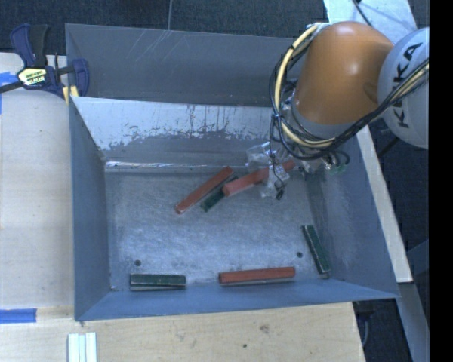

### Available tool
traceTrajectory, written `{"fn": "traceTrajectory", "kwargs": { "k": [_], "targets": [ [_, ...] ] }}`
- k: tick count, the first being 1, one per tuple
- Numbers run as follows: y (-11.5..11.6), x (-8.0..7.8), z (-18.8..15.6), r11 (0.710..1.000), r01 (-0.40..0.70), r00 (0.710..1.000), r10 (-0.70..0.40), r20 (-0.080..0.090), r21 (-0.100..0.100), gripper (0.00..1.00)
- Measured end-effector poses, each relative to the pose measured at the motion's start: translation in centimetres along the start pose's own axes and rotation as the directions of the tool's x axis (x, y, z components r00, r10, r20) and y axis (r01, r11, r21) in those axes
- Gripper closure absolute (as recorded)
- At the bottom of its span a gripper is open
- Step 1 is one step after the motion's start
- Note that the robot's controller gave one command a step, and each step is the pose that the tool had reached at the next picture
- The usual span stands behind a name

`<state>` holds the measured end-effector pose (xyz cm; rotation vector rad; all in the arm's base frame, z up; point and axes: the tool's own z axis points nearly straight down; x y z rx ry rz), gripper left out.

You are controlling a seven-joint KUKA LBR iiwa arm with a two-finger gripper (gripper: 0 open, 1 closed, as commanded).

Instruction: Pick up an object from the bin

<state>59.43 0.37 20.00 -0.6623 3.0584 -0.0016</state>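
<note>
My gripper (272, 176) reaches down at the back right of the bin, under the arm's orange dome. It is shut on the right end of a short red-brown stick (241, 185), which runs between the fingers and points left and slightly downward. Just left of it another red-brown stick (202, 191) lies slanted on the bin floor. A dark green stick (214, 197) lies against that one, between the two red-brown sticks.
A green stick (315, 249) lies along the right wall. At the front wall lie a red-brown stick (257, 276) and, to its left, a dark green stick (158, 281). The arm's cables hang close to the back right wall.
</note>
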Motion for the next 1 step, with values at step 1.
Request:
{"fn": "traceTrajectory", "kwargs": {
  "k": [1],
  "targets": [
    [-0.60, -0.28, -9.75, 1.000, -0.012, 1.000, 0.012, 0.001, 0.002, 1.00]
  ]
}}
